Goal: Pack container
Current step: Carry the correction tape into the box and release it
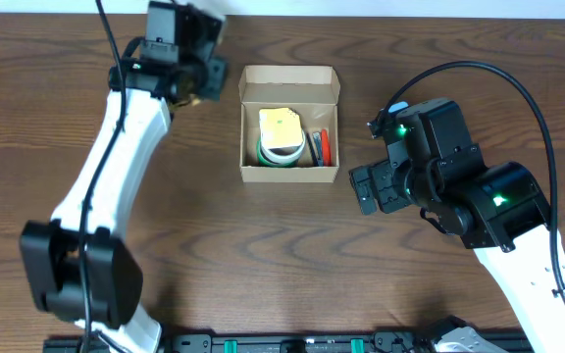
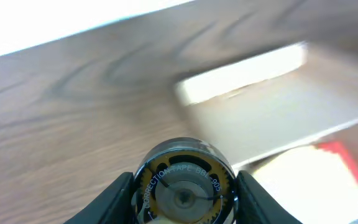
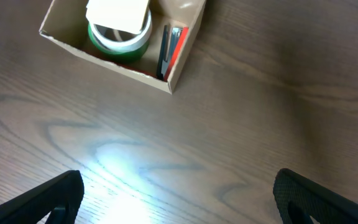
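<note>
Open container point(image 1: 289, 175) on wooden table point(image 1: 263, 255)

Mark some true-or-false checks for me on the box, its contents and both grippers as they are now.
1. The small tan cardboard box stands open. True.
2. A green-and-white tape roll lies inside it. True.
3. The right gripper holds a red pen. False: it is open and empty over bare wooden table.
4. The left gripper is empty. False: it is shut on a round correction tape dispenser.
5. The left gripper is inside the box. False: it is outside, beside it.
</note>
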